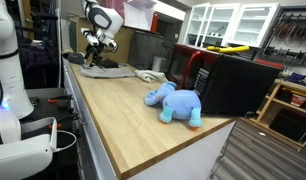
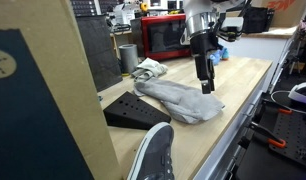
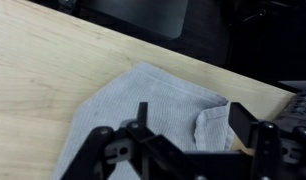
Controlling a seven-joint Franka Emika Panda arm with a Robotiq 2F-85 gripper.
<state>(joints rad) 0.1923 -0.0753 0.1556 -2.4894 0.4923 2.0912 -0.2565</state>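
Gripper (image 3: 190, 128) sits low in the wrist view, fingers spread, body cut off. One grey cloth (image 3: 143, 95) directly beneath it on the table (image 1: 123, 115); contact unclear. Outward: one black wedge (image 2: 131, 108), one white rag (image 2: 148, 68), one blue plush (image 1: 175, 103), details blurry.

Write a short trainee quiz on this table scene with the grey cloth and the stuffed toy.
1. Pick one: the gripper hangs over A) a plate, B) a grey cloth, C) a book.
2. True or false: the blue stuffed toy lies on the same wooden table as the grey cloth, apart from it.
3. In the wrist view, how do the jaws stand?
Key: 1 B. 2 True. 3 Open, spread above the grey cloth.
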